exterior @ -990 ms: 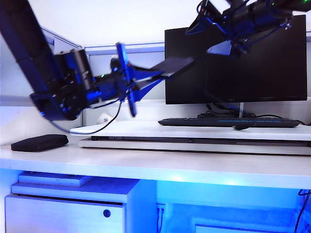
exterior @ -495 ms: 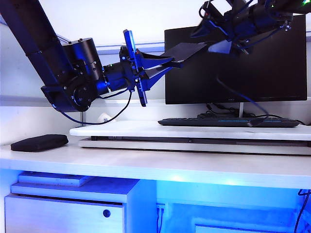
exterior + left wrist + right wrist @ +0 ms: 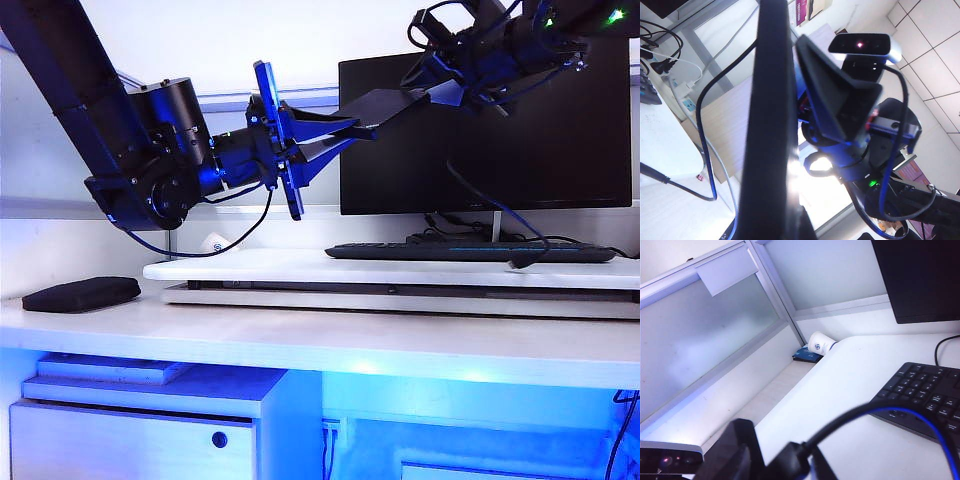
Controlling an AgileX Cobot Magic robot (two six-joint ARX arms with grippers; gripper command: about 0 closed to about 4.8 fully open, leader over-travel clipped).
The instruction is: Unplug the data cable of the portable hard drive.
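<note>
The portable hard drive point(image 3: 385, 103), a thin flat black box, is held up in the air in front of the monitor. My left gripper point(image 3: 350, 130) is shut on its near end; in the left wrist view the drive point(image 3: 767, 100) shows edge-on as a dark bar. My right gripper point(image 3: 432, 95) comes from the upper right and has its fingers closing around the plug point(image 3: 792, 457) at the drive's far end. The data cable point(image 3: 490, 205) hangs from there in a loop down to the keyboard; the right wrist view shows this cable point(image 3: 880, 412) curving away from the plug.
A black keyboard point(image 3: 470, 252) lies on the raised white board point(image 3: 250, 270) under the arms, with the dark monitor point(image 3: 560, 150) behind it. A black cushion point(image 3: 82, 293) lies at the desk's left. A paper cup point(image 3: 821, 344) lies by the partition.
The left arm lifted and steadied with the drive. The right gripper's fingers, wide open a second ago, have closed in at the drive's far end. The hanging cable shifted slightly right.
</note>
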